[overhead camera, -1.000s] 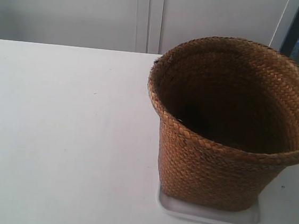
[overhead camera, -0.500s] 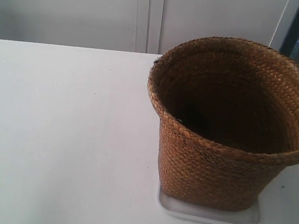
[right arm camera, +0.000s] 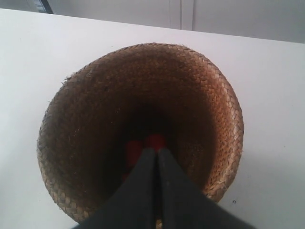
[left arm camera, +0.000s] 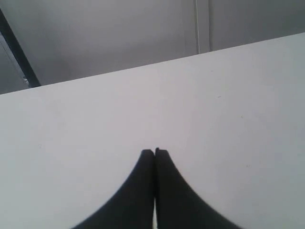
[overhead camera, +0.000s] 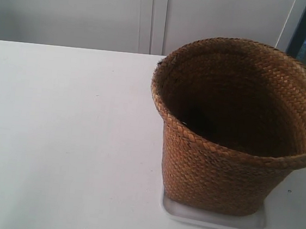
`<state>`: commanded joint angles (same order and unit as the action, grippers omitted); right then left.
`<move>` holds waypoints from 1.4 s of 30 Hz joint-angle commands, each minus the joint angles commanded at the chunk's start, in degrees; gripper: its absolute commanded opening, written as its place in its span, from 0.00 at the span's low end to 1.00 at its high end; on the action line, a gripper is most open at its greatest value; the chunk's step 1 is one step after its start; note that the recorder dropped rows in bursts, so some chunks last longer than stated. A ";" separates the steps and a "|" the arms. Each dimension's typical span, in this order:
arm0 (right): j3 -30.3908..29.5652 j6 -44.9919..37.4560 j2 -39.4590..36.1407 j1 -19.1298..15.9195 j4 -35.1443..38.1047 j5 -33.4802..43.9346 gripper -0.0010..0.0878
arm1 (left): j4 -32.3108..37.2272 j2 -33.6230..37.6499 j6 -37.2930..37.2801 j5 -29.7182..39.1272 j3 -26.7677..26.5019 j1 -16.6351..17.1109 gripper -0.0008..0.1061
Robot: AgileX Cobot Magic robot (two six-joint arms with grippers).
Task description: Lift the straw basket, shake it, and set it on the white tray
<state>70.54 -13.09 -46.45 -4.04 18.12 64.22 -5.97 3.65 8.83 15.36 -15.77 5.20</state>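
The basket [overhead camera: 217,176] is seen upright on the tray [overhead camera: 214,221], on the worktop [overhead camera: 57,137]. The left pincer [left arm camera: 154,151] is clenched empty over bare worktop, and the right pincer [right arm camera: 156,150] is clenched empty short of the basket.

A: We see braided straw on the straw basket [overhead camera: 217,176]: coarse, rough and matt, with stray fibres at its rim.

B: Agreed. Under the basket, the white tray [overhead camera: 215,222] looks smooth and faintly glossy to us; its material we cannot tell.

A: Around the basket, the table [overhead camera: 57,137] is smooth, matt white.

B: The left gripper [left arm camera: 154,151] and right gripper [right arm camera: 153,150] look smooth, matt black.
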 joint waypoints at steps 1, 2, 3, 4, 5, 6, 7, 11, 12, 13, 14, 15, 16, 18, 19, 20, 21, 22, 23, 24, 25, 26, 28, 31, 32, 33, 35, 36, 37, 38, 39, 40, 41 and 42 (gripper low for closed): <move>0.00 0.00 0.00 0.00 0.00 0.00 0.01 | 0.00 0.00 0.00 -0.12 0.00 0.00 0.01; 0.00 0.00 0.00 0.00 0.00 0.00 0.01 | 0.00 0.00 0.00 -0.12 0.00 0.00 0.01; 0.00 0.00 0.00 0.00 0.00 0.00 0.01 | 0.00 0.00 0.00 -0.48 0.19 0.00 0.01; 0.00 0.00 0.00 0.00 0.00 0.00 0.01 | -0.16 0.00 -0.33 -1.31 0.96 0.00 0.01; 0.00 0.00 0.00 0.00 0.00 0.00 0.01 | -0.14 0.00 -1.32 -2.01 1.80 0.00 0.01; 0.00 0.00 0.00 0.00 0.00 0.00 0.01 | 0.11 -0.26 -1.57 -2.81 2.71 0.00 0.01; 0.00 0.00 0.00 0.00 0.00 0.00 0.01 | 0.24 -0.66 -1.55 -3.93 4.06 0.00 0.01; 0.00 0.00 0.00 0.00 0.00 0.00 0.01 | 4.48 -2.87 -4.24 -4.20 8.27 0.11 0.01; 0.00 0.00 0.00 0.00 0.00 0.00 0.01 | 5.97 -3.52 -5.34 -4.20 8.91 0.11 0.01; 0.00 0.00 0.00 0.00 0.00 0.00 0.01 | 6.99 -3.65 -6.51 -4.20 9.57 0.11 0.01; 0.00 0.00 0.00 0.00 0.00 0.00 0.01 | 8.02 -3.65 -7.40 -4.20 10.05 0.11 0.01; 0.00 0.00 0.00 0.00 0.00 0.00 0.01 | 8.31 -3.65 -7.64 -4.09 10.59 0.11 0.01; 0.00 0.00 0.00 0.00 0.00 0.00 0.01 | 8.44 -3.65 -7.64 -4.09 11.10 0.11 0.01; 0.00 0.00 0.00 0.00 0.00 -0.11 0.01 | 8.44 -3.65 -8.37 -3.84 12.20 0.11 0.01; 0.00 0.00 0.00 0.00 0.00 -0.11 0.01 | 8.44 -3.65 -9.19 -3.84 12.97 0.11 0.01; 0.00 0.00 0.00 0.00 0.00 -0.11 0.01 | 8.44 -3.65 -9.46 -3.84 13.82 0.11 0.01; 0.00 0.00 0.00 0.00 0.00 -0.11 0.01 | 8.33 -3.65 -10.32 -3.84 14.51 0.11 0.01; 0.00 0.00 0.00 0.00 0.00 -0.11 0.01 | 8.33 -3.65 -10.97 -3.84 15.37 0.11 0.01; 0.00 0.00 0.00 0.00 0.00 -0.11 0.01 | 8.33 -3.65 -10.97 -3.84 15.77 0.11 0.01; 0.00 0.00 0.00 0.00 0.00 -0.11 0.01 | 8.33 -3.65 -10.97 -3.84 15.77 0.11 0.01; 0.00 0.00 0.00 0.00 0.00 -0.11 0.01 | 8.33 -3.65 -10.97 -3.84 15.77 0.11 0.01; 0.00 0.00 0.00 0.00 0.00 -0.11 0.01 | 8.33 -3.65 -10.97 -3.47 15.77 0.11 0.01; 0.00 0.00 0.00 0.00 0.00 -0.11 0.01 | 8.45 -3.65 -10.97 -2.38 15.77 0.11 0.01; 0.00 0.00 0.00 0.00 0.00 -0.11 0.01 | 8.45 -3.65 -10.97 -2.50 15.77 0.11 0.01; 0.00 0.00 0.00 0.00 0.00 -0.11 0.01 | 8.45 -3.65 -10.97 -2.50 15.77 0.11 0.01; 0.00 0.00 0.00 0.00 0.00 -0.11 0.01 | 8.45 -3.65 -10.97 -2.50 15.77 0.11 0.01; 0.00 0.00 0.00 0.00 0.00 -0.11 0.01 | 8.45 -3.65 -10.97 -2.50 15.77 0.11 0.01; 0.00 0.00 0.00 0.00 0.00 -0.11 0.01 | 8.45 -3.65 -10.97 -2.50 15.77 0.11 0.01; 0.00 0.00 0.00 0.00 0.00 -0.11 0.01 | 8.45 -3.65 -10.97 -2.50 15.77 0.11 0.01; 0.00 0.00 0.00 0.00 0.00 -0.11 0.01 | 8.45 -3.65 -10.97 -2.50 15.77 0.11 0.01; 0.00 0.00 0.00 0.00 0.00 -0.11 0.01 | 8.45 -3.65 -10.97 -2.50 15.77 0.11 0.01; 0.00 0.00 0.00 0.00 0.00 -0.11 0.01 | 8.45 -3.65 -10.97 -2.50 15.77 0.11 0.01; 0.00 0.00 0.00 0.11 0.00 -0.12 0.01 | 8.45 -3.65 -10.97 -2.50 15.77 0.11 0.01; 0.00 0.00 0.00 0.84 0.00 -0.12 0.01 | 8.45 -3.65 -10.97 -2.50 15.77 0.11 0.01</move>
<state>70.54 -13.09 -46.45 -3.20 18.12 64.11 2.48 0.00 -2.14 12.86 0.00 5.32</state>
